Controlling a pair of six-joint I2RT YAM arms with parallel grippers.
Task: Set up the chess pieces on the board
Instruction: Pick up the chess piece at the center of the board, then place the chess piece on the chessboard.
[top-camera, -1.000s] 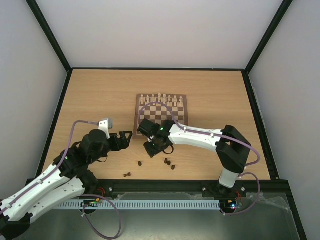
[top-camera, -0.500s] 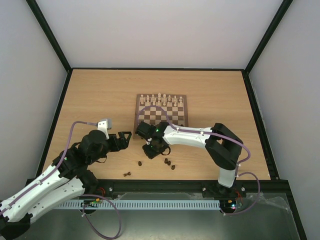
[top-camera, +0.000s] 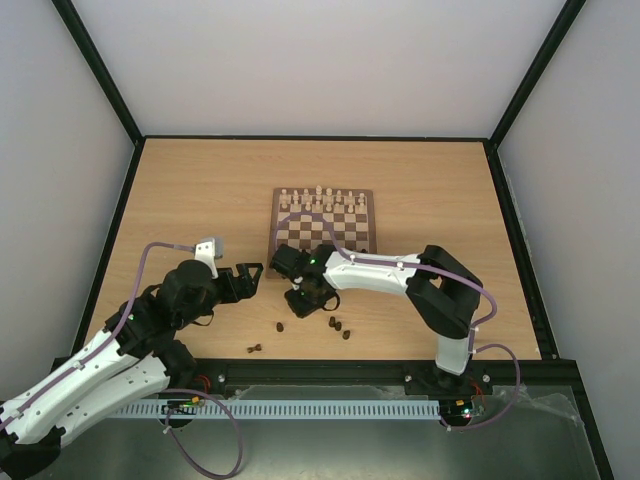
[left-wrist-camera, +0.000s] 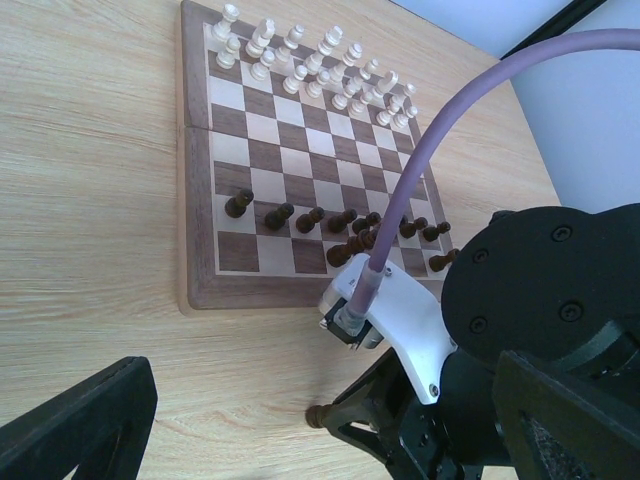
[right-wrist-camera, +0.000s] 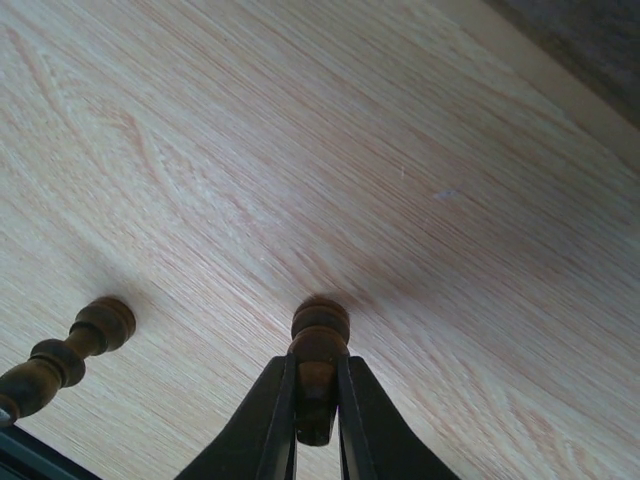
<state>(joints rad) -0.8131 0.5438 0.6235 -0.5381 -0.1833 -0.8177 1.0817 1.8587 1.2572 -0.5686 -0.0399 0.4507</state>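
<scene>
The board (top-camera: 322, 228) lies at mid-table, with cream chess pieces (top-camera: 320, 200) in its two far rows. In the left wrist view the board (left-wrist-camera: 300, 170) also carries a row of dark pieces (left-wrist-camera: 320, 220) near its front. My right gripper (top-camera: 305, 298) is just off the board's near-left corner, low over the tabletop. It is shut on a dark brown piece (right-wrist-camera: 319, 340), whose end touches or nearly touches the wood. The same piece shows in the left wrist view (left-wrist-camera: 316, 415). My left gripper (top-camera: 250, 272) is open and empty, left of the right gripper.
Loose dark pieces lie on the table near the front: one (top-camera: 280, 326), a pair (top-camera: 338, 327) and one (top-camera: 254, 349). Another dark piece (right-wrist-camera: 70, 350) lies just left of the held one. The right arm's forearm (top-camera: 380, 272) spans the board's near edge.
The right arm's elbow has swung left and its gripper has shifted slightly left with the dark piece. The left arm has not moved.
</scene>
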